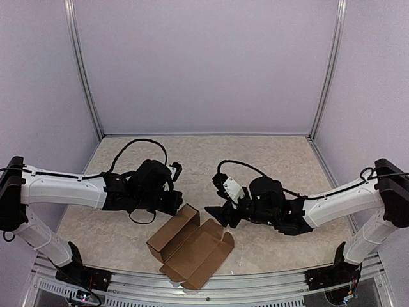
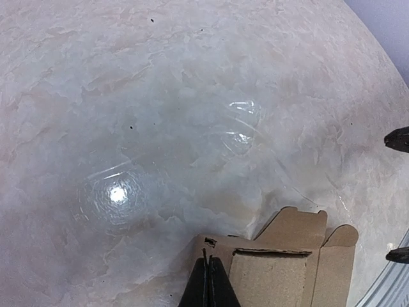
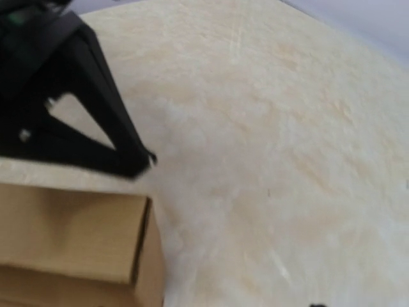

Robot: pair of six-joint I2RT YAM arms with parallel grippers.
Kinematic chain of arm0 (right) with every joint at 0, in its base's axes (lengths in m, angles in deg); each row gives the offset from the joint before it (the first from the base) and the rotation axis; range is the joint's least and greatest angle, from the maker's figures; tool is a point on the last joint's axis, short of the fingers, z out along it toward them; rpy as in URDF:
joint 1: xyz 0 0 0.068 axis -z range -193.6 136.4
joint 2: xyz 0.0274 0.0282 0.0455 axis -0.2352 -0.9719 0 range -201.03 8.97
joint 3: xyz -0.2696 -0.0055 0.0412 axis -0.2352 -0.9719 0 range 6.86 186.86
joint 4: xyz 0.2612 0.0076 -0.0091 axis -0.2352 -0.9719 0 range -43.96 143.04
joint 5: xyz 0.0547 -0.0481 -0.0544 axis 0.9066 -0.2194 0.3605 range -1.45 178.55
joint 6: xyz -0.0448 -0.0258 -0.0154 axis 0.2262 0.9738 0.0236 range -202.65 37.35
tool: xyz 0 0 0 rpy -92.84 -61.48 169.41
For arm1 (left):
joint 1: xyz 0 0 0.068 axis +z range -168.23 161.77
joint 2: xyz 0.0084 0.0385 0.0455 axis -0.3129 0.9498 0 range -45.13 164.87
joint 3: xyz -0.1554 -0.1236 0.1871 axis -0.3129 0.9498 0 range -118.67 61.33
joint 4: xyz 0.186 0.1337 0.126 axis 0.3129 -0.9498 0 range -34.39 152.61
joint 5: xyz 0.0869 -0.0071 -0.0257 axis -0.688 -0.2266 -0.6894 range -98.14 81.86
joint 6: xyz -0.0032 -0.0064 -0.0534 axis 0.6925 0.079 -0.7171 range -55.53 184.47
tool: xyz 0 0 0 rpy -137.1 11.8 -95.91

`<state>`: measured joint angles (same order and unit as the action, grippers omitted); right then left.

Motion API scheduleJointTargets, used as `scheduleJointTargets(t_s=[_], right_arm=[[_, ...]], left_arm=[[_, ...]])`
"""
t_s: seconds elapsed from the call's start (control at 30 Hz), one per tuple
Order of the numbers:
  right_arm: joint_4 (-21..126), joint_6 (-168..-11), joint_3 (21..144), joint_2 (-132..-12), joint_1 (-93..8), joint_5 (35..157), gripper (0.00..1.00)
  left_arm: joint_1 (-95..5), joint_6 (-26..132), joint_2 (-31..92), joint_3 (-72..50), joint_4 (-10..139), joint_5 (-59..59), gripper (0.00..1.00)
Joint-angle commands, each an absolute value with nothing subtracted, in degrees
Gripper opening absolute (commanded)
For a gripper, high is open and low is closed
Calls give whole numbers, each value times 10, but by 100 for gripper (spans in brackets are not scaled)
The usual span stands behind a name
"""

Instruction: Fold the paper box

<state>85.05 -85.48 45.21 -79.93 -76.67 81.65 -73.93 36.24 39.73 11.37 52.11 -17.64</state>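
Left gripper (image 2: pixel 206 263) pressed together at edge of plain brown cardboard paper box (image 1: pixel 192 246); right gripper (image 1: pixel 216 214) spread, empty. If you push, unheld box may skid.

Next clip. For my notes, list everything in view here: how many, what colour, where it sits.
plain brown cardboard paper box: one, brown, partly folded with flaps open, lying on the near middle of the table
mottled beige table: one, beige, under everything
pale lilac enclosure walls: three, at the back and both sides
metal frame posts: two, silver, at the back corners
left arm: one, white and black, reaching in from the left
right arm: one, white and black, reaching in from the right
left gripper: one, black, shut, tips at the box's far left flap edge
right gripper: one, black, open, beside the box's far right flap
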Motion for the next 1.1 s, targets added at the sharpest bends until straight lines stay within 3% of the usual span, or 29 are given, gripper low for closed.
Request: scheduleJointTargets(t_s=[0.0,0.3,0.5,0.77,1.07], right_arm=[[660,-938,465,-742,-767,804,67],[496,-1103,434,-641,-758,819,67],[436,-1190,423,-629,-757,900,65],[448,-1265,395,-645,-756,987,61],[496,-1322,381,-697,-756,1031,55]], left_arm=[[-742,373,368,105,492,-191,2],[-742,370,337,129,484,-184,14],[-742,364,307,152,493,-171,38],[-744,361,286,174,513,-130,62],[-744,360,261,192,512,-129,75]])
